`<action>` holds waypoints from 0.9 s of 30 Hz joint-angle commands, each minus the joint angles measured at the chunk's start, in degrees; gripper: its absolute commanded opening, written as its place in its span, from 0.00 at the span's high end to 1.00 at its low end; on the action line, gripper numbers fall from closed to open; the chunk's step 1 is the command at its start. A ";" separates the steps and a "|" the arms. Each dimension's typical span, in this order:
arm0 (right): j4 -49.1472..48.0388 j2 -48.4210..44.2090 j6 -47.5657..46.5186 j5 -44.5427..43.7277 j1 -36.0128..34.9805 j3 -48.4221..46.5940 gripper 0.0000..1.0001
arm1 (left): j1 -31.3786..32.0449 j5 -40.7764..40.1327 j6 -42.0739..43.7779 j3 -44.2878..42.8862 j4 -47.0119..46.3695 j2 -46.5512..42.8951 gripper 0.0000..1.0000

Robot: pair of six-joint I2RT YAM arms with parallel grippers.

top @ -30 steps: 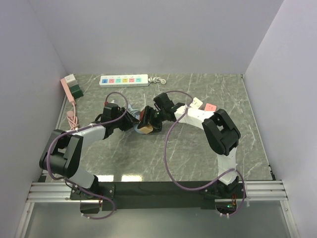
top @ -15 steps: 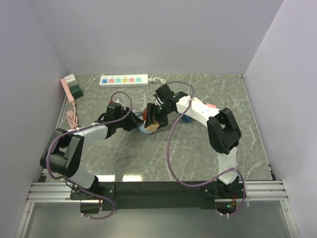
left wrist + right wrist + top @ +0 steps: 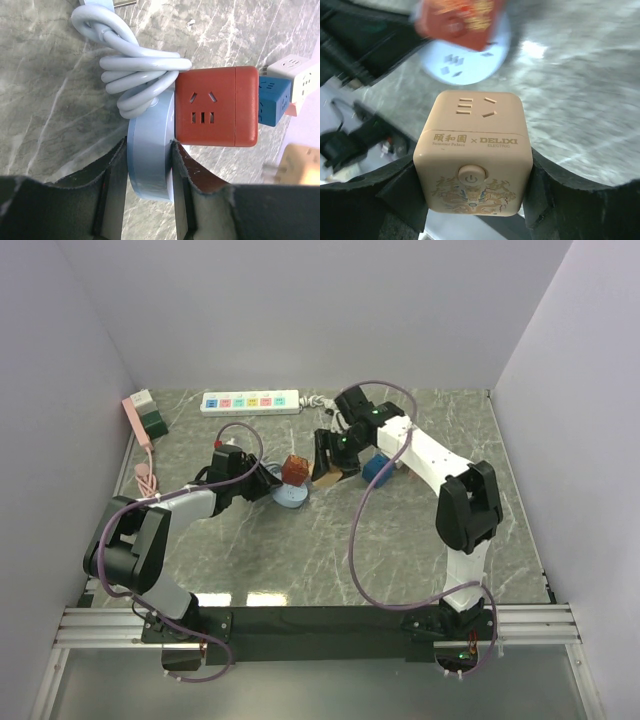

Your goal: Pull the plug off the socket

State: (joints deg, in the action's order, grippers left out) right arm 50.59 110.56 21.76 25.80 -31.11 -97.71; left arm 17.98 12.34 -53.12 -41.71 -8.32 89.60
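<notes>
My left fingers [image 3: 149, 150] are clamped on the rim of the one round pale-blue socket disc [image 3: 147, 185], which rests on the grey marble bench [image 3: 400, 540] with one red cube adapter [image 3: 215, 105] plugged in and its white cord [image 3: 135, 70] coiled beside it. My right fingers [image 3: 472, 175] grip one beige cube plug [image 3: 475, 150], held apart from the disc. One blue cube [image 3: 272, 102] and one white cube [image 3: 300, 75] sit nearby; one long white power strip [image 3: 250, 402] lies at the far edge

I count five adapters — red cube [image 3: 215, 106], beige cube [image 3: 474, 156], blue cube [image 3: 274, 102], white cube [image 3: 296, 74], pink cube — two power strips [image 3: 250, 402] [image 3: 146, 416], one round blue socket [image 3: 150, 162].
</notes>
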 commanded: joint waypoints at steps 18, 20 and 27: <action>1.09 18.55 8.39 -27.73 17.05 -19.18 1.00 | -0.05 3.04 4.87 -3.64 6.47 0.39 1.00; 0.48 17.15 8.30 -29.66 17.31 -15.78 0.94 | 0.21 4.27 5.31 -4.34 6.73 0.84 1.00; -3.12 4.32 7.25 -30.11 17.40 -3.46 0.12 | 1.01 5.85 6.45 -6.53 7.17 2.24 1.00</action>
State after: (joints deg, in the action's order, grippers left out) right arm 48.27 124.20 29.47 -2.00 -14.20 -103.70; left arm 18.22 16.80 -49.82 -46.13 -2.94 90.98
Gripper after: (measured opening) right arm 0.829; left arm 0.394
